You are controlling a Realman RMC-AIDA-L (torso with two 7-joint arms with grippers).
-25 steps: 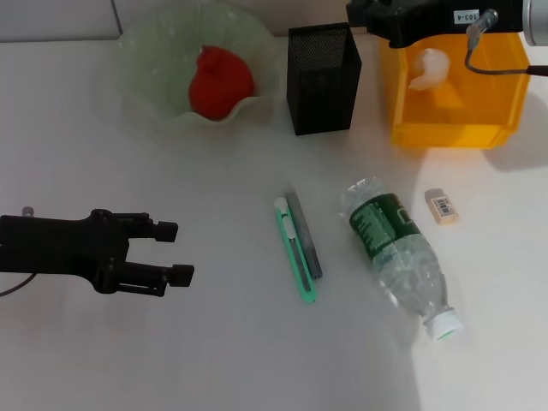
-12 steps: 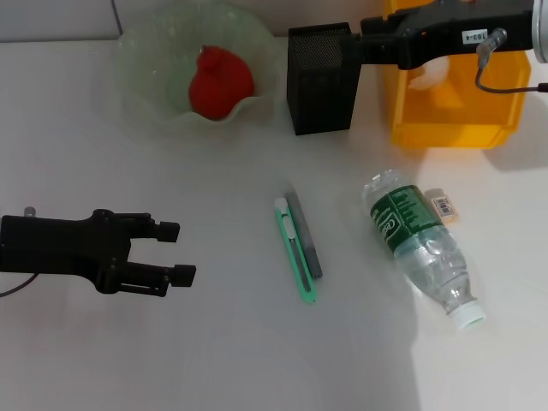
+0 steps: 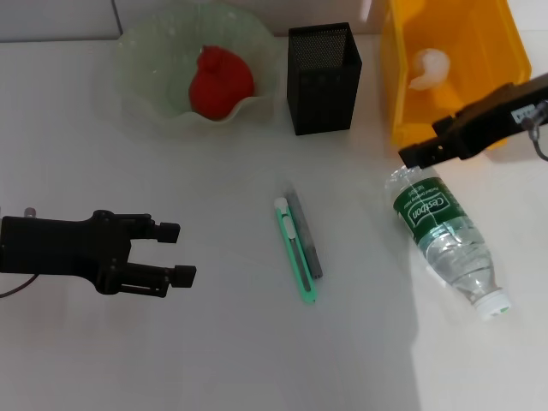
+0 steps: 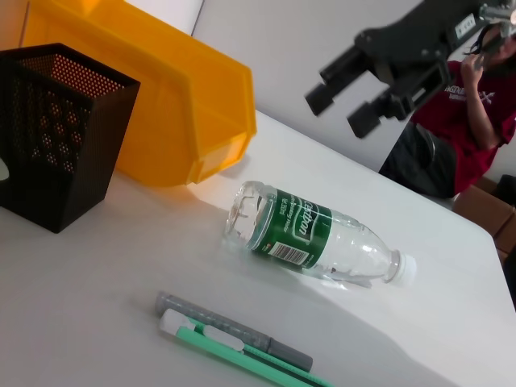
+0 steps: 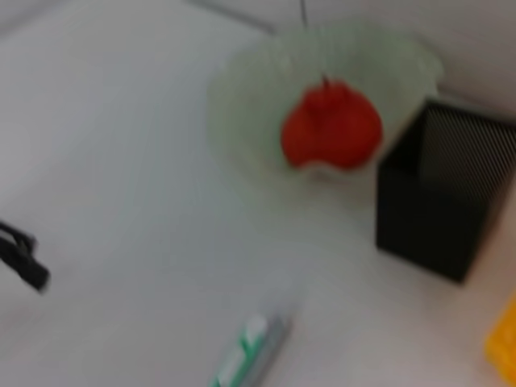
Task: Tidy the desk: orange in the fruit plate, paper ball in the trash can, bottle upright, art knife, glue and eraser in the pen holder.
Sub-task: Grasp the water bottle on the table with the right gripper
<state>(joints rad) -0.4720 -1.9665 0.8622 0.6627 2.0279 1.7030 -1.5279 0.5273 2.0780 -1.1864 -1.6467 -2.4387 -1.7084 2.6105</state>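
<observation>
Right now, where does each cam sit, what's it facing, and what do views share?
Head: above, looking down at the desk; both grippers show, left gripper and right gripper.
Left wrist: low over the desk, facing the bottle; right gripper beyond.
Right wrist: raised, facing the fruit plate; no own jaws.
Shared: pen holder, art knife.

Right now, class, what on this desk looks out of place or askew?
The water bottle lies on its side near the yellow bin, cap on. The art knife and grey glue stick lie loose on the desk, outside the black mesh pen holder.
</observation>
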